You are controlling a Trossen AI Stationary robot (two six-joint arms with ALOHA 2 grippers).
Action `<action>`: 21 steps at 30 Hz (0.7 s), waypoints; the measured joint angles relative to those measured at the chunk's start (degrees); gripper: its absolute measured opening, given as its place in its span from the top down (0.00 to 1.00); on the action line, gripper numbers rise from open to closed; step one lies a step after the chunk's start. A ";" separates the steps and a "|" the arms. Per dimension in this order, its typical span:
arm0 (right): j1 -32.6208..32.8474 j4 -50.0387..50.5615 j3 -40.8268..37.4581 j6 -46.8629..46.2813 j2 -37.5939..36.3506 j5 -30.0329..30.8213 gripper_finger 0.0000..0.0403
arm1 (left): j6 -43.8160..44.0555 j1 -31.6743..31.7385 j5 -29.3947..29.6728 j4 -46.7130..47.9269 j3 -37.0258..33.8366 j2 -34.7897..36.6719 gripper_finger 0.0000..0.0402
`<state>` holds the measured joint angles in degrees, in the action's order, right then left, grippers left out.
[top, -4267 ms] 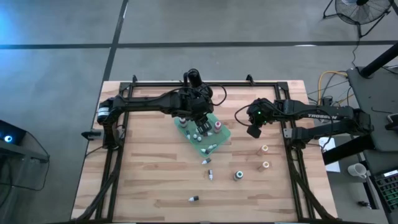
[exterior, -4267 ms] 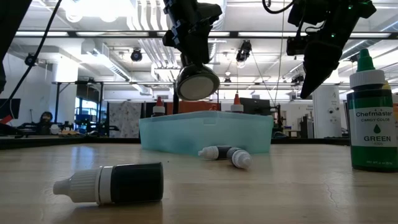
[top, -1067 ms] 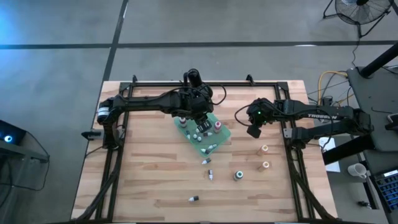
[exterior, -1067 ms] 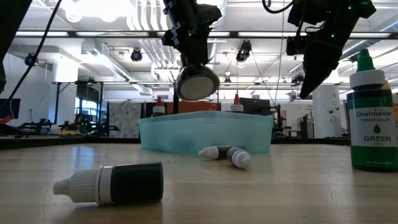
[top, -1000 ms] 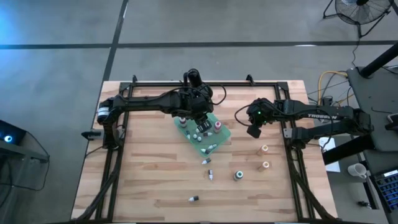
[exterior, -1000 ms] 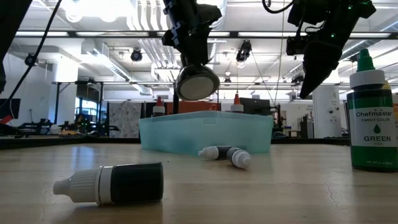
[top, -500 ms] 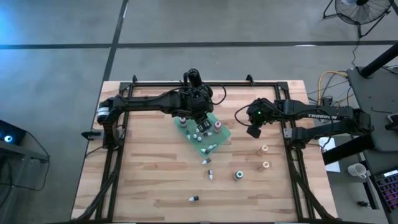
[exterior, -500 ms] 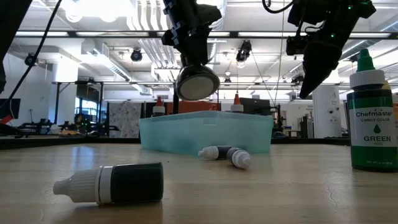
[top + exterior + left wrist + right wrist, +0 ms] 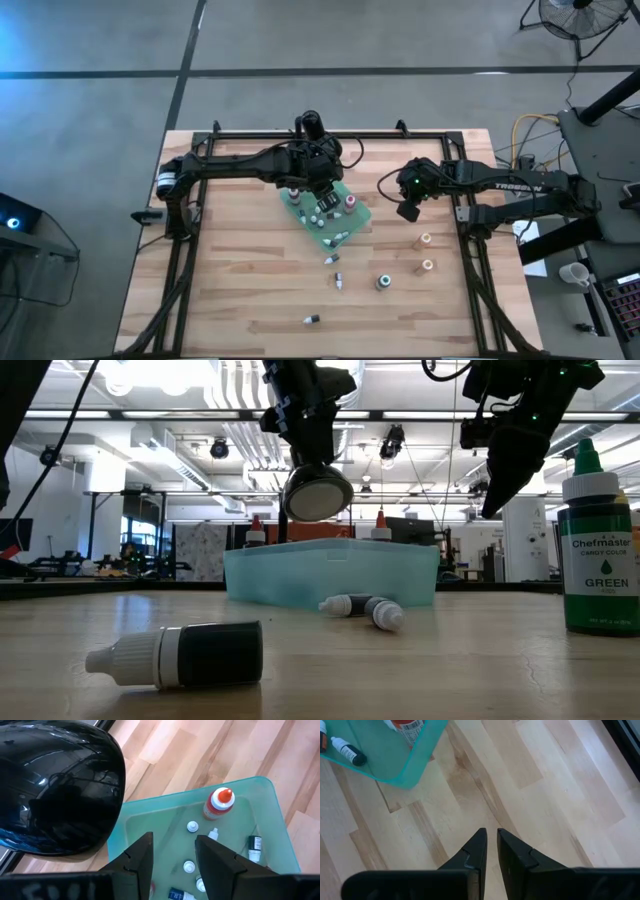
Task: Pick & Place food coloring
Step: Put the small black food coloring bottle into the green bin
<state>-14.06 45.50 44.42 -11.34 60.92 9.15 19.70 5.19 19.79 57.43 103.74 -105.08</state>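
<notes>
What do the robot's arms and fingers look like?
Both arms are dark, almost black, with jointed tube-shaped links. The left arm has black cables looping near its wrist. The right arm carries pale lettering and a small green light. Each ends in two dark, wedge-shaped fingers.

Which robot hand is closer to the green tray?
The left. The left gripper hangs right over the tray, above the bottles inside it. The right gripper hangs off to the tray's side, over bare table.
</notes>
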 joint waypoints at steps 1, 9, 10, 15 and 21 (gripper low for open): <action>-0.01 0.00 0.00 0.01 0.00 0.00 0.91 | 0.00 0.00 0.03 0.00 0.00 0.00 0.70; -0.01 0.00 0.00 0.01 0.01 0.00 0.91 | -0.02 0.00 0.87 0.00 0.00 0.00 0.70; -0.01 0.00 0.01 0.01 0.01 0.00 0.91 | 0.00 0.00 0.87 0.00 0.00 0.00 0.70; -0.01 0.00 0.00 0.01 0.01 0.00 0.91 | -0.02 0.00 0.90 0.02 0.00 0.00 0.70; -0.01 0.00 0.00 0.01 0.01 0.05 0.91 | -0.01 0.00 1.53 0.01 0.00 0.00 0.70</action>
<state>-14.06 45.50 44.42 -11.33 60.93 9.20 19.69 5.19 21.32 57.44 103.74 -105.08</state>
